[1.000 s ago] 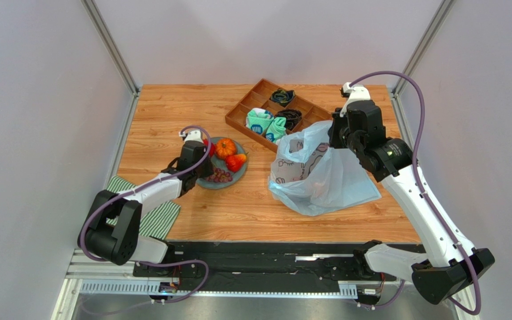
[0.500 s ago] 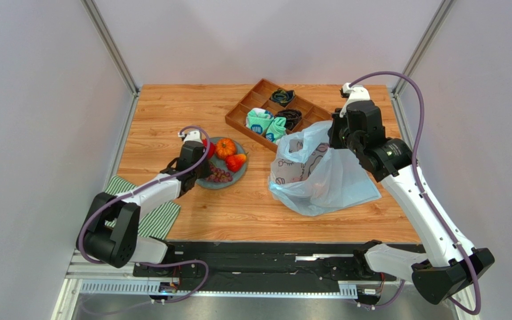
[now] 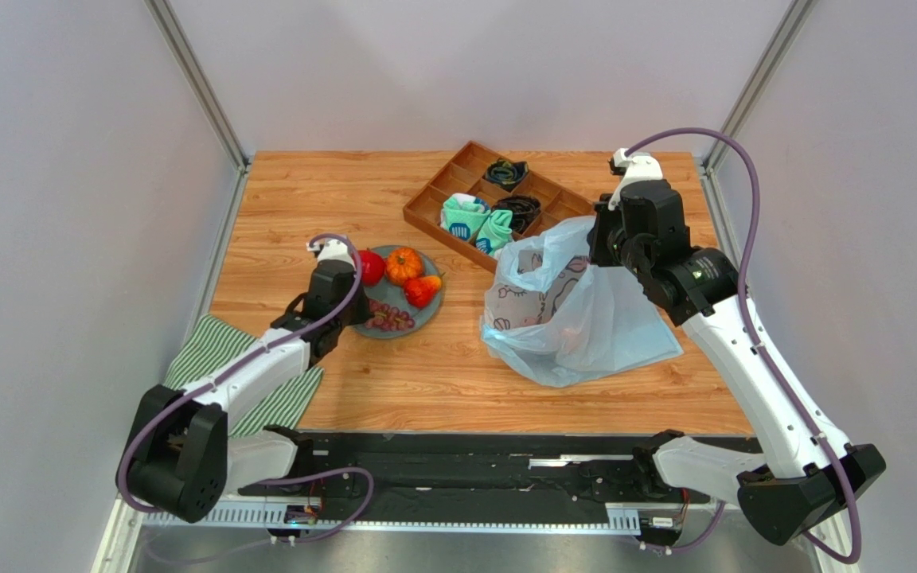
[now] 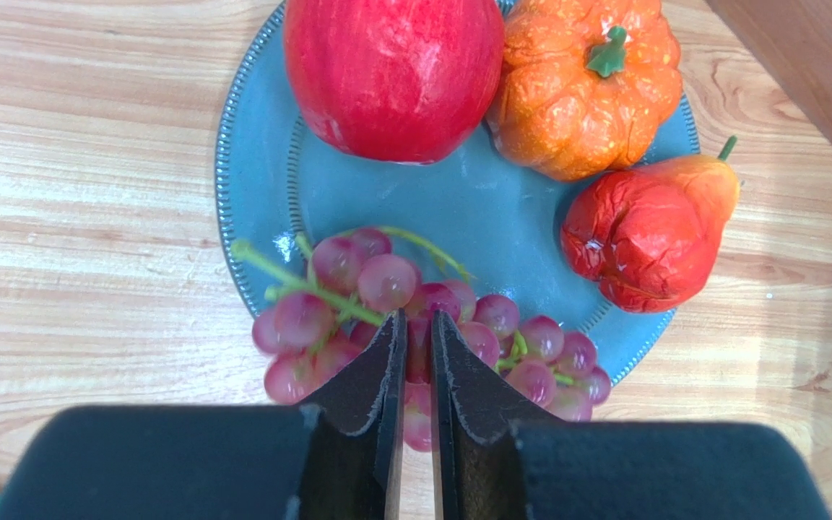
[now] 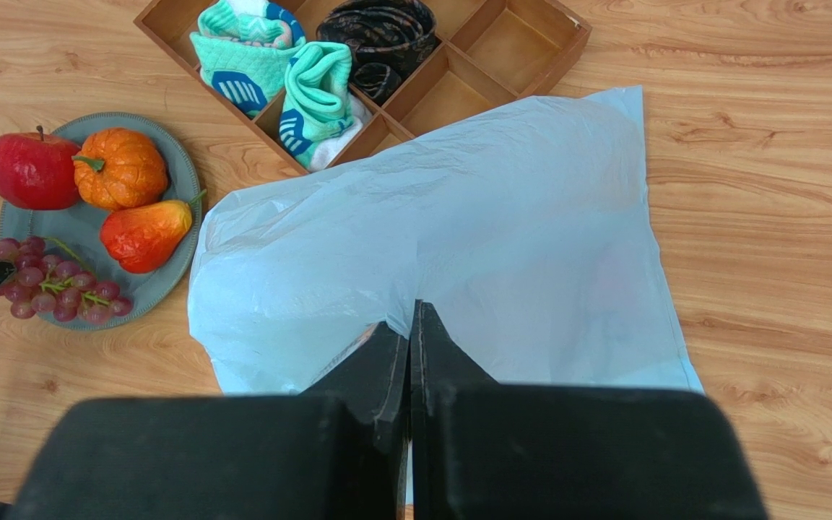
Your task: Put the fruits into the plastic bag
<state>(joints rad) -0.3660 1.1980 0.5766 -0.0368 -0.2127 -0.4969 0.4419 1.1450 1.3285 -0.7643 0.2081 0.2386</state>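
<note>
Pinching grape bunch (image 4: 372,280) with left gripper (image 4: 415,323) nearly closed, right gripper (image 5: 410,314) clamped on plastic bag (image 5: 496,217)

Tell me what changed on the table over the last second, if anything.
The left hand rose slightly, uncovering more of the red apple in the top view. It is now closed at the grape bunch, apparently pinching it, though the grapes remain on the plate. Unchanged: the right hand keeps the plastic bag lifted by its edge, and the other fruits lie as before.
</note>
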